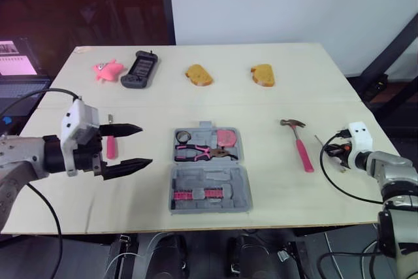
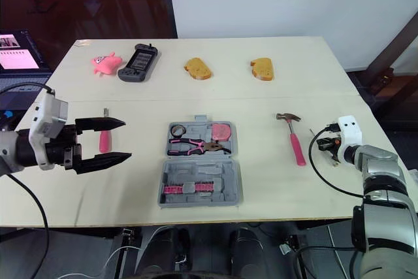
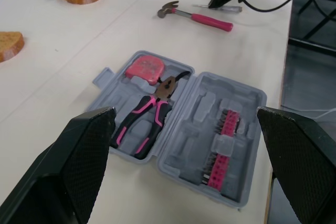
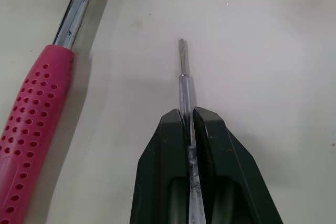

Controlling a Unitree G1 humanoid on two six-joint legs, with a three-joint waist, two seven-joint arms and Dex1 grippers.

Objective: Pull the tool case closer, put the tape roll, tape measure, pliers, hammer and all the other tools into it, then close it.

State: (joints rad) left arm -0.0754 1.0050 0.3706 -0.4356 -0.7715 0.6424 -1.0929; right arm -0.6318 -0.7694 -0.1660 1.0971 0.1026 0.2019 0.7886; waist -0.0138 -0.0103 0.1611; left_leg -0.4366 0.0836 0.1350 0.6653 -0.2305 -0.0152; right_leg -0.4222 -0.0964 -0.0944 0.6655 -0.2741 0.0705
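tool case (image 1: 210, 178) lies open and flat near the front edge of the table (image 1: 261, 102), between the two arms. pliers (image 1: 204, 153), tape measure (image 1: 226, 137) and tape roll (image 1: 183, 136) sit in its far half. left gripper (image 1: 145, 144) hangs just left of the case, fingers spread wide, holding nothing. a pink-handled screwdriver (image 1: 111, 143) lies on the table beside it. right gripper (image 4: 189, 115) has its fingers pressed together on a thin metal shaft (image 4: 181, 61), low against the table and just beside the hammer (image 1: 299, 146) — which lies right of the case, apart from it.

assessment: the shaft is light, stiff and smooth, and likely to swivel or slip in a tip pinch — a hold nearer its middle seems safer. the hammer is judged head-heavy. its dimpled pink grip offers friction and the bare steel neck does not, so take the grip close to the neck.
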